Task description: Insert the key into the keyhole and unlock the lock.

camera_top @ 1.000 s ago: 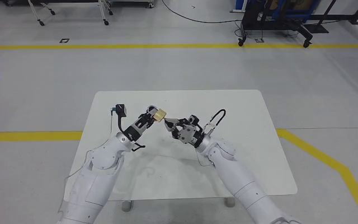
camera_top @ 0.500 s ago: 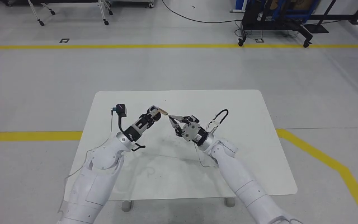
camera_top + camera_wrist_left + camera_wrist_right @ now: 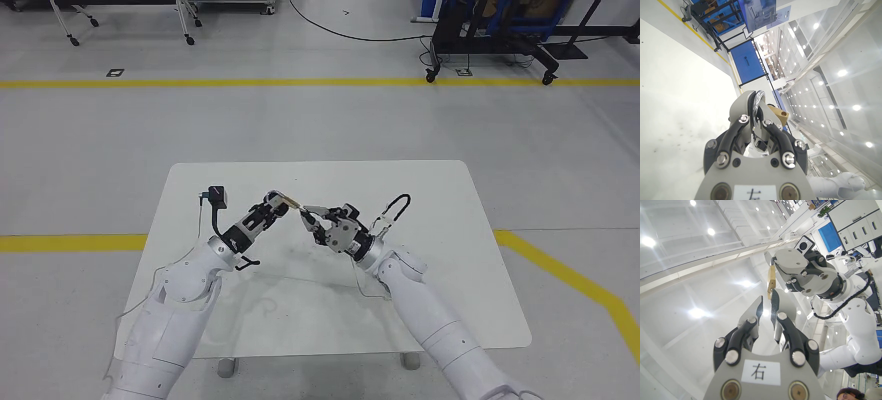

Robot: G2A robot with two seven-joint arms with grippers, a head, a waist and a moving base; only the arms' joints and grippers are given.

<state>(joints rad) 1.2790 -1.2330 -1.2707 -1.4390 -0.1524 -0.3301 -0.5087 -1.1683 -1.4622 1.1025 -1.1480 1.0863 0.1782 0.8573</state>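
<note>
A brass padlock hangs above the middle of the white table, edge-on to the top view. My left gripper is shut on its silver shackle, and the brass body sticks out past the fingers. In the right wrist view the padlock hangs from the left gripper. My right gripper stands open just below the lock's keyhole end, one fingertip almost touching it. A small silver piece, perhaps the key, shows at that end. In the top view the right gripper faces the lock.
Both arms meet over the table's middle, well above its top. A black cable loop arches from the right wrist. Yellow floor lines and black wheeled frames lie beyond the far table edge.
The padlock has turned in the still left gripper from its broad face to edge-on. The right gripper has shifted slightly to the right and stays close to the lock.
</note>
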